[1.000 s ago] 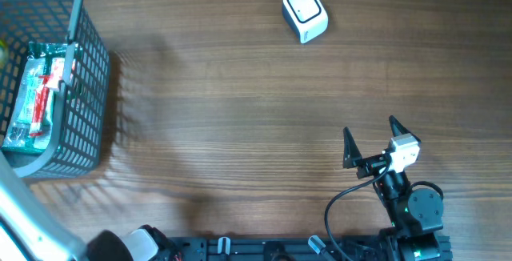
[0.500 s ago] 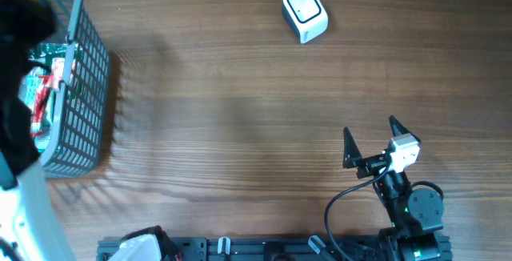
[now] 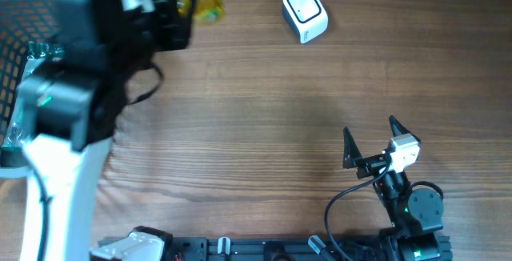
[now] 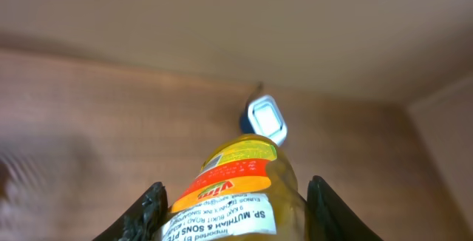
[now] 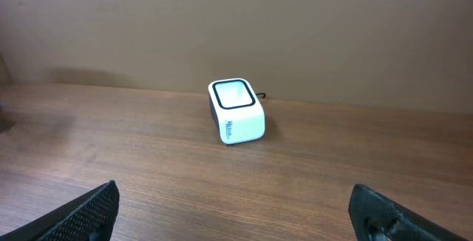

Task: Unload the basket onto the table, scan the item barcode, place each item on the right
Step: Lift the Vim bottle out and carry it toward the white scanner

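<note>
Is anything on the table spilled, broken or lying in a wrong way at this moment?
Nothing stands out. The scanner sits whole on the table, the left hand grips the yellow bottle, and no spill shows on the wood.

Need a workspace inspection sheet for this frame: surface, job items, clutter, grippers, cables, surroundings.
Surface: wooden table, brown grain.
Job's things: yellow bottle with an orange and yellow label, held left of the white barcode scanner.
Clutter: mesh basket at far left with a green packet inside, mostly hidden by the left arm.
Grippers: left gripper, fingers closed on the bottle; right gripper open, empty.
Cables: black cable looping at the right arm's base.
Surroundings: plain wall behind the table.
</note>
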Controlling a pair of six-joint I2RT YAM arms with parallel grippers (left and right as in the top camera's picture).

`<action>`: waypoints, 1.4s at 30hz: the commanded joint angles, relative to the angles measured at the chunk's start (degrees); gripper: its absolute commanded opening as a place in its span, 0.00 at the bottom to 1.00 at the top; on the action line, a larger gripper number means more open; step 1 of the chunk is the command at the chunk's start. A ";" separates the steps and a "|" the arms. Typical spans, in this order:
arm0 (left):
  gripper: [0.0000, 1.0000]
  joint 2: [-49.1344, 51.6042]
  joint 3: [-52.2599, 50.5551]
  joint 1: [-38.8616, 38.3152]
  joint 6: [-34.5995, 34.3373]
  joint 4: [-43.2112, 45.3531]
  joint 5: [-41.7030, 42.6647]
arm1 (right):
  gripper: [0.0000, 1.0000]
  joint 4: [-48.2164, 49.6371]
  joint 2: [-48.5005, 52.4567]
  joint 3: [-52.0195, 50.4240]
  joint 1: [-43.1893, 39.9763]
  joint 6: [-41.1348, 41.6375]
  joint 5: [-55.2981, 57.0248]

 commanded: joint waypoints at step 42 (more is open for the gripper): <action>0.32 37.81 -1.18 -35.15 -53.11 -4.57 -26.82 | 1.00 0.13 -0.13 -0.04 -0.28 0.35 0.74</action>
